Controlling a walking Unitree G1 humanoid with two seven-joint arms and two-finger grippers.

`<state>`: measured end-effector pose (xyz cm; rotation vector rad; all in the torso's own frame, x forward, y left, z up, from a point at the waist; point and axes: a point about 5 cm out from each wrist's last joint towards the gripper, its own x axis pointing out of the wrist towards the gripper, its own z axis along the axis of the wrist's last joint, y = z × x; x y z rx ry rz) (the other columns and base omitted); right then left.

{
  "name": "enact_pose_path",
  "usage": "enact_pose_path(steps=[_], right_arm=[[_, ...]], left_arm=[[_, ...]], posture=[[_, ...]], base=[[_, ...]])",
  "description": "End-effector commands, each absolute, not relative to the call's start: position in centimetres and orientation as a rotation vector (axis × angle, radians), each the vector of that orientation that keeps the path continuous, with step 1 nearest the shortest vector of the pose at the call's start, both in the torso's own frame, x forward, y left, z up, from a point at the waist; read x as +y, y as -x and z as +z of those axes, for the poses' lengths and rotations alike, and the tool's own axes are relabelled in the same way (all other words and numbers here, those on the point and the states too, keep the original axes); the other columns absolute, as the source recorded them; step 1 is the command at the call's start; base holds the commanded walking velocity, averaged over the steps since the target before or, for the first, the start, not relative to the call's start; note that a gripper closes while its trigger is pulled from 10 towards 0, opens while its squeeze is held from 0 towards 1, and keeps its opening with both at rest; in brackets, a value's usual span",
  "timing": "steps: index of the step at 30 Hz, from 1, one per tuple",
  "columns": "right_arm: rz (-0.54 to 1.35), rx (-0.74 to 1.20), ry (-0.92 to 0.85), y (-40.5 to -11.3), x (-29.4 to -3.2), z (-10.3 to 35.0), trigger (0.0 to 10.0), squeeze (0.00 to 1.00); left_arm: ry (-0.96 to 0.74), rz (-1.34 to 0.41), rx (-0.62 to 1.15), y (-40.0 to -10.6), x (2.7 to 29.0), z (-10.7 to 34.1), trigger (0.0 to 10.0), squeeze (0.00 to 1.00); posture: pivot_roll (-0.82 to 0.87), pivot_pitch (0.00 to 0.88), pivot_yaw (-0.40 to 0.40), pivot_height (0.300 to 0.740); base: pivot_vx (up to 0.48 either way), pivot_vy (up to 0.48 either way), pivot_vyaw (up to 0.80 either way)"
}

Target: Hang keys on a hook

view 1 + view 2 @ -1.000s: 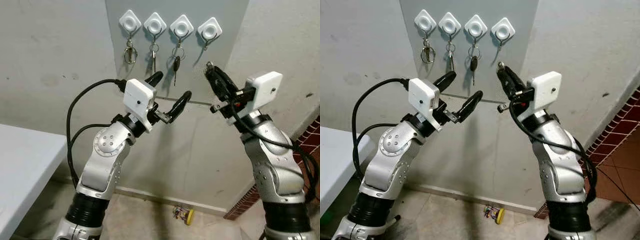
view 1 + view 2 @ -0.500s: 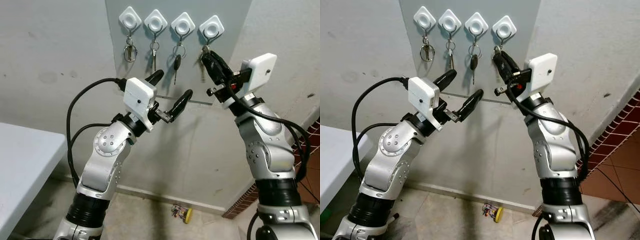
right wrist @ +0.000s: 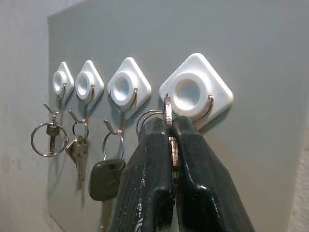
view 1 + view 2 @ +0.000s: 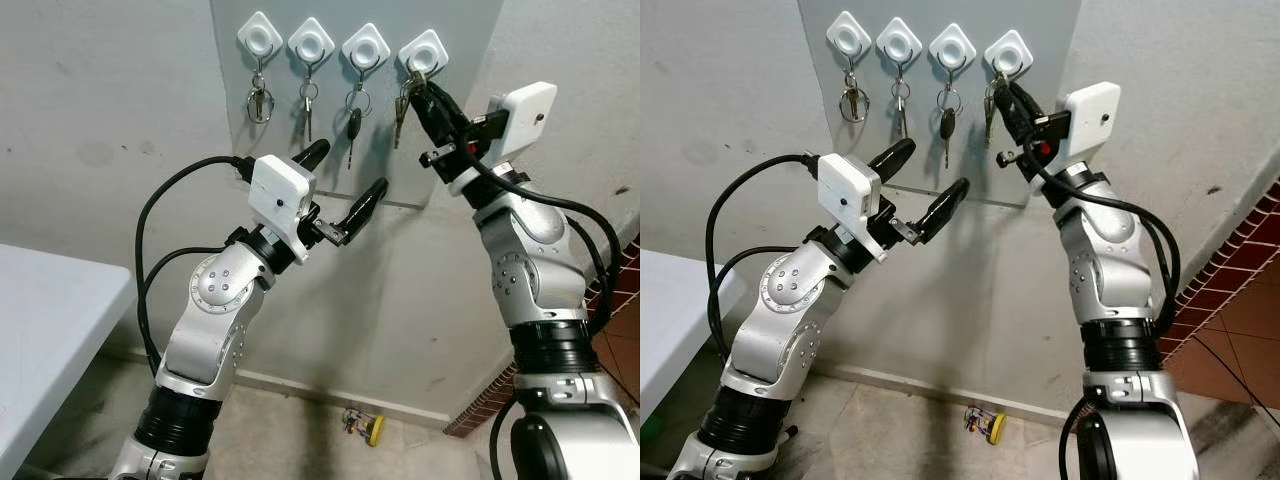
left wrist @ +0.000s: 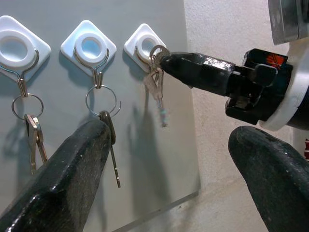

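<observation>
Pinching keys (image 3: 168, 112) at rightmost hook (image 3: 195, 92), right gripper (image 4: 424, 88) jaws clamped; left gripper (image 4: 345, 180) jaws spread nearby.

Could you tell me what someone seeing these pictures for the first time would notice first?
The right gripper, raised to the rightmost of four white hooks on a grey wall panel, its jaws shut on a set of keys at that hook. The other three hooks already carry keys, and the left gripper hovers open below them.
</observation>
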<state>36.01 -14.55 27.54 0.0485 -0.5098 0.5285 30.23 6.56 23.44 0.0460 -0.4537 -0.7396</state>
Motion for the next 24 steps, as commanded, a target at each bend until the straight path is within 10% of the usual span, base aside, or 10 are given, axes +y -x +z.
enact_pose_path(steps=[1,24], right_arm=[[0.514,-0.543,-0.058,-36.3,-15.2,28.6,10.0,0.0],[0.536,-0.458,-0.065,-36.6,-15.3,26.8,10.0,0.0]], left_arm=[[-0.051,-0.746,-0.471,-30.1,6.4,24.0,10.0,0.0],[-0.047,-0.735,-0.476,-30.1,6.5,24.2,10.0,0.0]], posture=[[-0.03,0.045,-0.034,0.74],[-0.03,0.056,-0.035,0.74]], base=[[0.0,0.0,0.0],[0.0,0.0,0.0]])
